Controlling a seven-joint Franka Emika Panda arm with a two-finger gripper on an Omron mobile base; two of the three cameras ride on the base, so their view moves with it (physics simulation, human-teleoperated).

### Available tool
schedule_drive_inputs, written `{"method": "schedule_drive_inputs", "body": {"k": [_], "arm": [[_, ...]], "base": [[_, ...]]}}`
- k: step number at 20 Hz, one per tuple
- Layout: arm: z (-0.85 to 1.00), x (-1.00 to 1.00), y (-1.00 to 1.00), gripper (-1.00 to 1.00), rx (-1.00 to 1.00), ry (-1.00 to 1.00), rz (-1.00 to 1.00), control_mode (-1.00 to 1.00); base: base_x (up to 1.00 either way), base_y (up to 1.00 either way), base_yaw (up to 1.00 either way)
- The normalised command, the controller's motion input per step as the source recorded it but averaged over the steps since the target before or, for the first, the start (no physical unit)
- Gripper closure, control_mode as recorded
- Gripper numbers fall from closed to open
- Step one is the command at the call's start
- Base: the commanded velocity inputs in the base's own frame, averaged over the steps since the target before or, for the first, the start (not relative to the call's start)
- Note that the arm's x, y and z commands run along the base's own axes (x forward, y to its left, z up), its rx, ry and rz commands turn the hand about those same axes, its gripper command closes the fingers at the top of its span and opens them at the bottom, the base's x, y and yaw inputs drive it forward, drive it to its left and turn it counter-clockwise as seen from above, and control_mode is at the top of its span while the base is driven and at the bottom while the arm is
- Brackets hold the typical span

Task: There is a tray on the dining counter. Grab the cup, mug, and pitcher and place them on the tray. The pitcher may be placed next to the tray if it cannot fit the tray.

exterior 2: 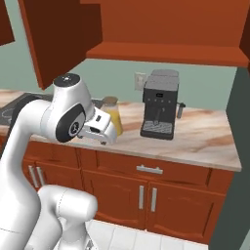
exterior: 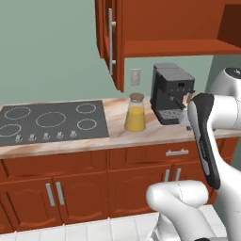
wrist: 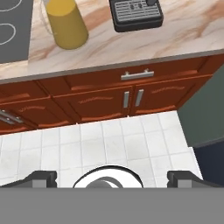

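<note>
The pitcher [exterior: 135,113] [wrist: 65,22], clear glass with orange-yellow liquid and a brown lid, stands upright on the marbled stovetop counter [exterior: 117,137] between the stovetop and the coffee machine. In the right base view the pitcher [exterior 2: 114,116] is partly covered by my white hand. My gripper [wrist: 113,179] is open and empty, its two dark fingertips [wrist: 43,178] wide apart. It hangs in front of the counter edge, facing down at the cabinet fronts and tiled floor, apart from the pitcher. The tray, cup, mug and dining counter are out of view.
A black coffee machine [exterior: 170,94] [exterior 2: 158,105] stands right of the pitcher. The black stovetop [exterior: 52,120] lies to its left. A red-brown upper cabinet [exterior: 113,37] hangs overhead with its door open. A dark wall [exterior 2: 240,146] bounds the counter's right end.
</note>
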Motion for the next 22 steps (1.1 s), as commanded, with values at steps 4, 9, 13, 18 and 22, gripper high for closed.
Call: {"method": "schedule_drive_inputs", "body": {"k": [4, 9, 13, 18, 22], "arm": [[0.0, 0.0, 0.0, -1.0, 0.0, 0.0, 0.0, 1.0], [0.0, 0.0, 0.0, -1.0, 0.0, 0.0, 0.0, 1.0], [0.0, 0.0, 0.0, -1.0, 0.0, 0.0, 0.0, 1.0], [0.0, 0.0, 0.0, -1.0, 0.0, 0.0, 0.0, 1.0], [0.0, 0.0, 0.0, -1.0, 0.0, 0.0, 0.0, 1.0]], "base": [[0.48, 0.0, 0.0], [0.46, 0.0, 0.0], [0.38, 0.02, 0.0], [0.27, 0.06, 0.0], [0.23, 0.08, 0.0]]}}
